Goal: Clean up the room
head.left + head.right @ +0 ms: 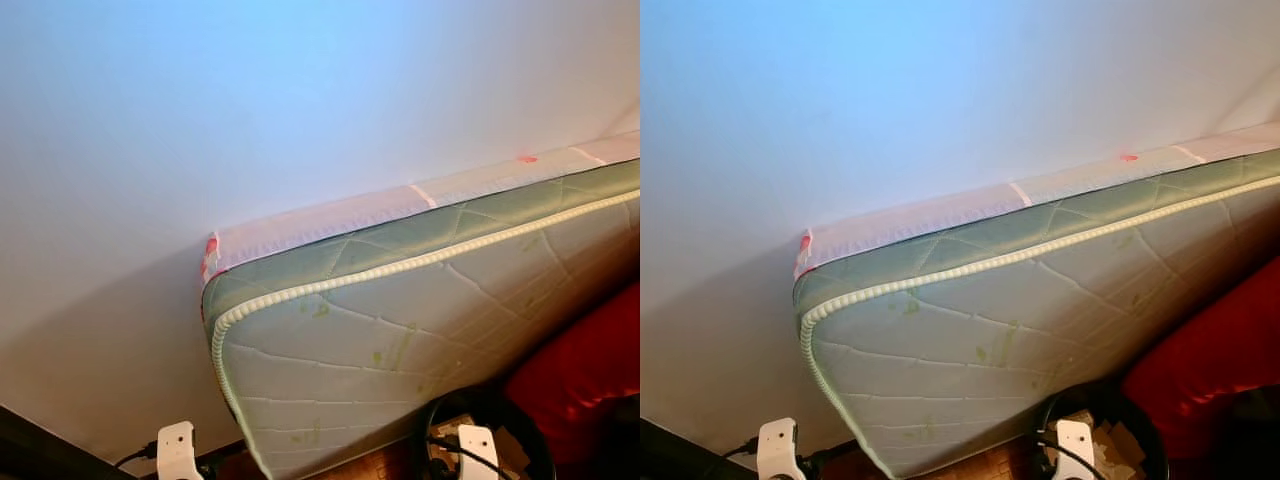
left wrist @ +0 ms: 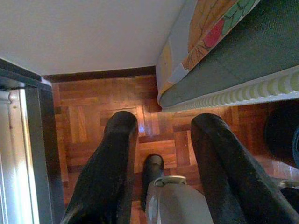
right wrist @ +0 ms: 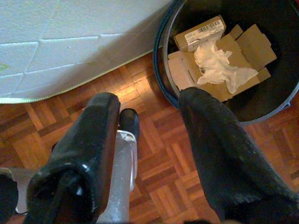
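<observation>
Our left pincer [image 2: 161, 154] and right pincer [image 3: 149, 135] both gape apart over parquet; the bin [image 3: 163, 56] (cardboard, crumpled tissue inside) stands beside the wall-leaning mattress [image 1: 400, 330].

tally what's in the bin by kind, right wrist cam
Small cardboard box with barcode label: 1
Flattened cardboard sheet: 1
Crumpled white paper: 1
Total: 3, all inside the dark bin standing on the parquet.
</observation>
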Tool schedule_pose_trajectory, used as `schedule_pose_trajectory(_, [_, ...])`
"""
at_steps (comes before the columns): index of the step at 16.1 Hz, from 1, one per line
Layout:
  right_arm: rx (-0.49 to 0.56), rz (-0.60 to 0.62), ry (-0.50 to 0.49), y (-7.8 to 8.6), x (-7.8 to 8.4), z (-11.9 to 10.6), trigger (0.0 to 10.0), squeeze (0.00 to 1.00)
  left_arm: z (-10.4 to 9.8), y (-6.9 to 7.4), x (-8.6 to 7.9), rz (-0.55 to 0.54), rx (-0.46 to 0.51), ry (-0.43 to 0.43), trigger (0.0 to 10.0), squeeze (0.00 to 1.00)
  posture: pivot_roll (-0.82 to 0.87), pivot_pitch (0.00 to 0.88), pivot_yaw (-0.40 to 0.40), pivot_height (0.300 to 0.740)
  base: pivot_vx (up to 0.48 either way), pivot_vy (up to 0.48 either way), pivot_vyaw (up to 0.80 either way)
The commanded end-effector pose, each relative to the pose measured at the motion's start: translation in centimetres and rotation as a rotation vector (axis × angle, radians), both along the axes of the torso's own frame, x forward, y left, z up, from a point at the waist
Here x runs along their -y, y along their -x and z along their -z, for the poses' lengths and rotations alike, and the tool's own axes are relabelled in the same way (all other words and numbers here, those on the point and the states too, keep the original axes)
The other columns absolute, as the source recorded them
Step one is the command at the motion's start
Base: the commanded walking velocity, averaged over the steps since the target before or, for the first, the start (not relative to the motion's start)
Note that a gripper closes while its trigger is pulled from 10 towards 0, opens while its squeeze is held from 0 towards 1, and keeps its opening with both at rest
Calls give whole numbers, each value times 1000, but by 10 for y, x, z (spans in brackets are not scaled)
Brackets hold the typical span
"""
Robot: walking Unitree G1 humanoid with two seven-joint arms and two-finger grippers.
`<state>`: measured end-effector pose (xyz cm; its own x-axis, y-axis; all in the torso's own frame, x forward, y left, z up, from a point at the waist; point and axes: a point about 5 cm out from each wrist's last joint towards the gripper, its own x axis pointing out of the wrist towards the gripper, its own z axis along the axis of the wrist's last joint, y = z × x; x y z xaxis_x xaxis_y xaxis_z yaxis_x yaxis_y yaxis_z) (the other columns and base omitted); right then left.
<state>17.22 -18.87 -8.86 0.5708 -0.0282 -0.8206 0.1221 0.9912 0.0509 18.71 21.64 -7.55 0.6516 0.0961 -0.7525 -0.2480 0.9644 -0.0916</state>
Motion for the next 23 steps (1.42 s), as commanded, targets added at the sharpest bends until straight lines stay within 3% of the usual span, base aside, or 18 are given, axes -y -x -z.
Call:
schedule_pose_trajectory(1, [-24, 43, 15, -6, 21, -5, 10000, 0, 11, 43, -35, 21, -140, -99, 10000, 0, 35, 0, 7, 740, 0, 0, 0])
schedule_pose_trajectory(23, [-29, 36, 16, -6, 20, -5, 10000, 0, 12, 46, -34, 20, -145, -97, 10000, 0, 34, 0, 9, 740, 0, 0, 0])
